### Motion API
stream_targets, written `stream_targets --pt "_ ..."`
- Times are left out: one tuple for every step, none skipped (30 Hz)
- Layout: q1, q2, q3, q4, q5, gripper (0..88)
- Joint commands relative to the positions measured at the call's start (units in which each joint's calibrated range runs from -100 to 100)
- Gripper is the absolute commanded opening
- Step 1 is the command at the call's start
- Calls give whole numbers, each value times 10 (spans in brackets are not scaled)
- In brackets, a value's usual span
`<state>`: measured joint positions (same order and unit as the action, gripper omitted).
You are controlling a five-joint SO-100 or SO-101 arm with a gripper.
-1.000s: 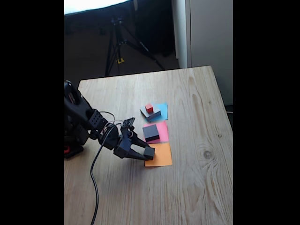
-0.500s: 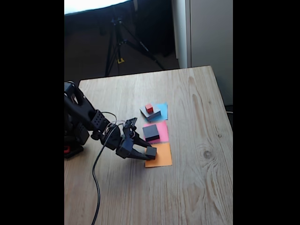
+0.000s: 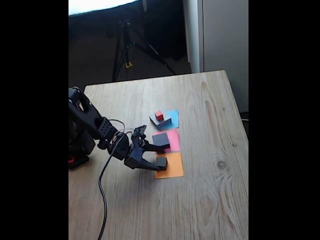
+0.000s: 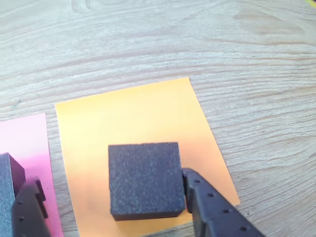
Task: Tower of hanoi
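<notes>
A small dark grey block [image 3: 161, 162] [image 4: 144, 178] rests on the orange paper square [image 3: 172, 168] [image 4: 133, 113], near its left edge in the fixed view. My gripper [image 3: 160, 156] [image 4: 109, 190] stands open around it. One finger [image 4: 197, 192] touches the block's right side in the wrist view, while the other finger [image 4: 27, 207] is well apart, over the pink paper [image 4: 29, 143]. A larger dark block [image 3: 161, 140] [image 4: 7, 180] sits on the pink paper. A tiny red cube [image 3: 159, 115] tops a flat dark block [image 3: 162, 121] on the blue paper [image 3: 173, 117].
The arm's base [image 3: 80, 145] stands at the table's left edge, with a black cable [image 3: 102, 185] trailing toward the front. A tripod [image 3: 125, 45] stands on the floor beyond the wooden table [image 3: 210, 150]. Bare wood lies to the right and front of the papers.
The gripper has opened: its upper finger swung up toward the pink paper. The small dark block it held now rests on the orange paper.
</notes>
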<state>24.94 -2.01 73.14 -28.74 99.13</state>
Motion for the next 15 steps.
stream_targets --pt "-18 -77 -15 47 9 354" --pt "-19 -100 -21 88 9 348" --pt "-21 -124 -28 139 9 337" --pt "-22 -149 -34 181 9 329" --pt "-22 -171 -35 213 9 316" --pt "-22 -190 -35 234 9 282" --pt "-25 -212 -34 255 9 180" --pt "-26 -224 -38 272 9 161" --pt "-28 -234 -43 289 9 132" --pt "-31 -243 -48 305 9 89" --pt "-33 -251 -53 319 9 52" --pt "-37 -259 -62 339 9 30" --pt "-42 -265 -75 359 9 7" --pt "-48 -273 -93 390 9 7" --pt "-51 -280 -113 425 9 7"
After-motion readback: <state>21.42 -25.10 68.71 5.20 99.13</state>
